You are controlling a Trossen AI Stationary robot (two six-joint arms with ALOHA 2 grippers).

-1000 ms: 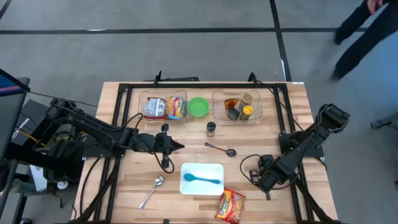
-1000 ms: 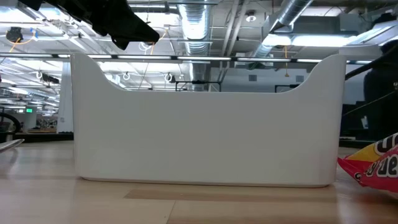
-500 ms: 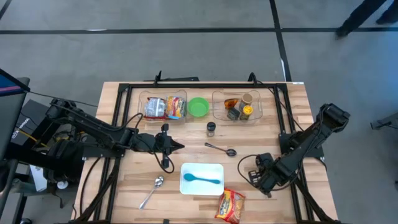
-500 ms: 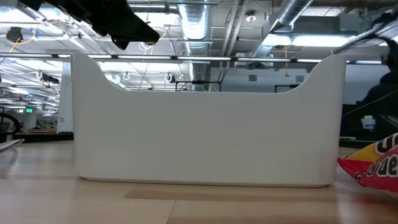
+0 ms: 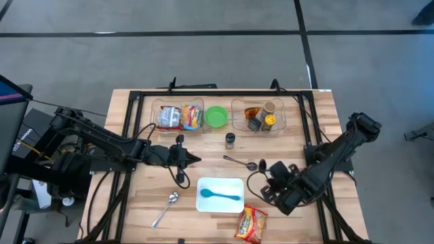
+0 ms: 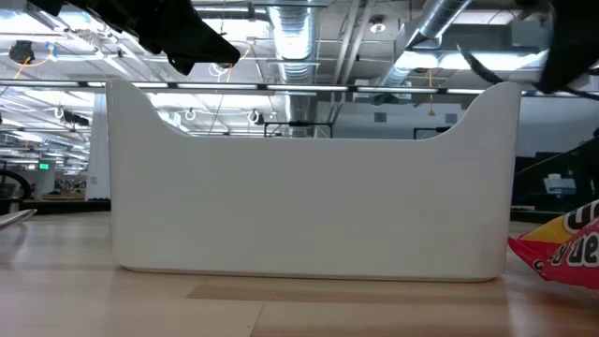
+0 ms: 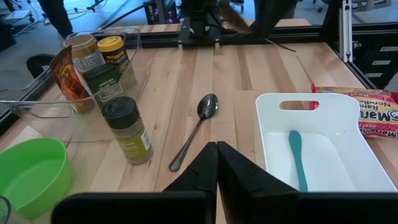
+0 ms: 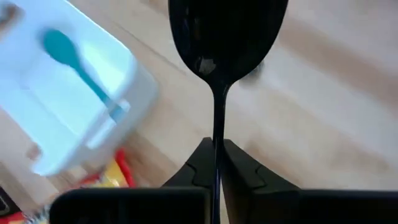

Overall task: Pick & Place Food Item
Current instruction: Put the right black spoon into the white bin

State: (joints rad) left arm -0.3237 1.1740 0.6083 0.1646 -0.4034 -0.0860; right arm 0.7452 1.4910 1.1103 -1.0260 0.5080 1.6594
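The food item, an orange-and-yellow noodle packet (image 5: 251, 224), lies flat on the table near its front edge, just right of a white tray (image 5: 235, 183) that holds a teal spoon (image 5: 220, 195). The packet also shows in the left wrist view (image 7: 364, 106) and in the low view (image 6: 562, 245). My right gripper (image 8: 217, 155) hangs above the table right of the tray, shut on a black spoon (image 8: 227, 37). My left gripper (image 5: 195, 160) waits shut over the table's middle left, holding nothing. My right gripper pinches the black spoon's thin handle (image 8: 217, 127) between its two fingers. The handle runs along the fingers and the bowl sticks out beyond their tips. The fingers slant down from the table's right side. The spoon is lifted clear of the table.
A metal spoon (image 5: 241, 162) lies behind the tray and another (image 5: 166, 207) to its left. At the back stand a spice jar (image 5: 230, 140), a green bowl (image 5: 216, 116) and two clear bins (image 5: 178, 116) (image 5: 260, 115) of food items. Black rails frame the table.
My right gripper has risen and gone toward the table's left, toward the white tray, rolling about its own axis as it went. The black spoon has come up with it. A person at the far right has walked almost out of view.
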